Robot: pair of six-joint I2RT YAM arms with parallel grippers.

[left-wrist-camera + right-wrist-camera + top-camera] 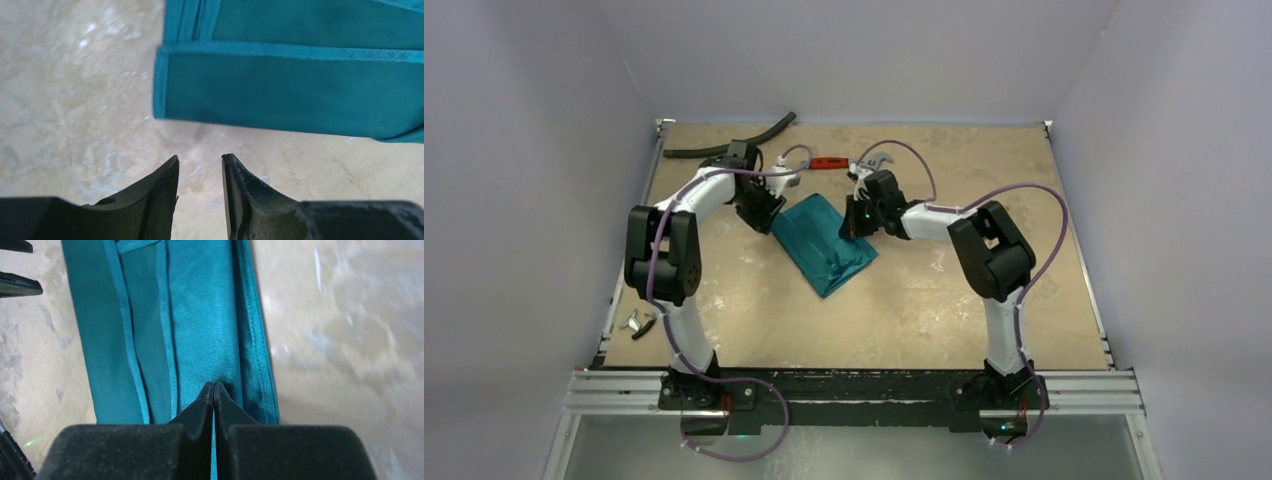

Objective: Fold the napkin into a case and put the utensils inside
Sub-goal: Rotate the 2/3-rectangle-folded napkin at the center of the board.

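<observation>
Seen from my remote station, the teal napkin [829,245] lay folded into a long, layered strip. It sat slantwise near the middle of the table [984,330], between the two arms.

The right pincer [214,389] was closed tight, its black fingers [197,410] pressed flat against each other. Their tips met on the upper layer of the cloth, which gathered into a small ridge there. Hemmed edges ran lengthwise beside that spot, and the strip's right border stood slightly raised off the surface.

The left pincer [200,162] hung low over bare table just beside the napkin's far left edge. It stood narrowly parted with nothing between the two pads. From its wrist camera I saw a folded corner of the cloth close ahead of the tips, one hemmed layer resting over another. The tips were not touching the cloth.

Along the far side of the table, a red-handled wrench [829,162] lay behind the napkin and well apart from it. A black hose [729,143] curved across the far left corner. A small pair of pliers [639,323] rested at the left edge, beside the left arm's elbow.

Both arms reached inward from their bases at the near rail, bent towards the cloth from opposite sides.
</observation>
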